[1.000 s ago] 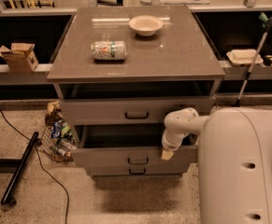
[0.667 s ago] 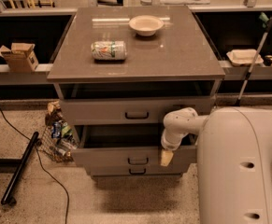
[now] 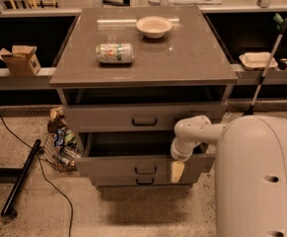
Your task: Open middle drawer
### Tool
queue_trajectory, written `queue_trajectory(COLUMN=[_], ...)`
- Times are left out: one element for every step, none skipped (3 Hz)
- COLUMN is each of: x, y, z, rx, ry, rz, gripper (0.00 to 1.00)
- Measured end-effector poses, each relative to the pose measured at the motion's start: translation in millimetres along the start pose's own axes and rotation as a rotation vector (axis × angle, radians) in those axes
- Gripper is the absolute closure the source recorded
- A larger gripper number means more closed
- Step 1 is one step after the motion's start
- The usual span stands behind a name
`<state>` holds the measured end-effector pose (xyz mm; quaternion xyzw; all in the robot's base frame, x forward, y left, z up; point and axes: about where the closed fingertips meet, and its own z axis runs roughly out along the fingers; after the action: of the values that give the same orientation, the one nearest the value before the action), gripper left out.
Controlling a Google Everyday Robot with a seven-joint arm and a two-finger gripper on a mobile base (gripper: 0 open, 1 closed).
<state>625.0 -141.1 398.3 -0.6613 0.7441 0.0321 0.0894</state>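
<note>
The grey cabinet has three drawers. The middle drawer (image 3: 118, 165) stands pulled out toward me, its dark inside showing above its front, with a small dark loop handle (image 3: 145, 170). My gripper (image 3: 177, 171) hangs at the end of the white arm (image 3: 192, 132), pointing down in front of the right part of the middle drawer's front, right of the handle. The top drawer (image 3: 108, 117) and the slim bottom drawer (image 3: 118, 181) are pushed in.
On the cabinet top (image 3: 192, 58) lie a can (image 3: 115, 53) on its side and a white bowl (image 3: 154, 26). A bag of clutter (image 3: 59, 142) and a black pole (image 3: 20, 179) lie on the floor to the left. My white body (image 3: 259, 177) fills the lower right.
My gripper has stayed at about the same height along the front of the middle drawer. The drawer itself stands as far out as before.
</note>
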Motion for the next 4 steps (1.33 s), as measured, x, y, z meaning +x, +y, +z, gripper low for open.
queue_trajectory(x=[-2.4,0.8,7.6,10.9], y=[23.1,39.6,52.6,58.1], z=[-8.3,-13.0,-10.0,-11.8], rx=[-0.058,-0.127,-0.231,-0.273], ry=[-0.037,-0.061,-0.065,-0.058], rz=[-0.042,-0.073,-0.082,-0.080], gripper=[0.00,0.00,0.24,0.47])
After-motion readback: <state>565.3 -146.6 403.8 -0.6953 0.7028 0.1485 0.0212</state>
